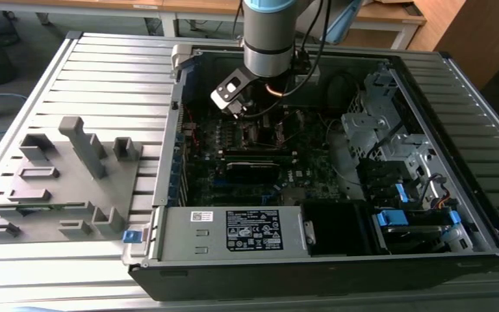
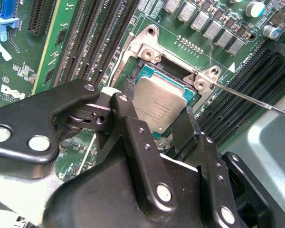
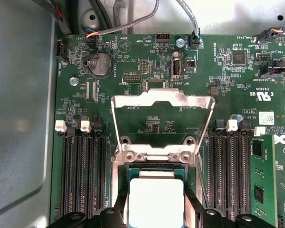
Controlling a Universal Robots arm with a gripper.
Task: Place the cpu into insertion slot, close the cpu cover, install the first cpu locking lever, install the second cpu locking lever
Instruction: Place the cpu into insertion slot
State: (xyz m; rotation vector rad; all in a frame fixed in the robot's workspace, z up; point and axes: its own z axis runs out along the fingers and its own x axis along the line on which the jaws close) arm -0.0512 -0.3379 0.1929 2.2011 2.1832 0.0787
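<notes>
Over the insertion slot (image 2: pixel 142 65) | gripper (image 2: pixel 156 118) pinches the cpu (image 2: pixel 164 102), nearly seated | cpu cover (image 3: pixel 194 102) open, locking levers (image 2: pixel 247 97) undone

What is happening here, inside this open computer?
A robot arm's gripper is down at the insertion slot on the motherboard. The cpu sits in the slot's opening, right at the gripper. The cpu cover stands open, tilted back from the slot, so nothing is closed or locked yet.

Bright glare on the cpu (image 3: pixel 156 203)
</notes>
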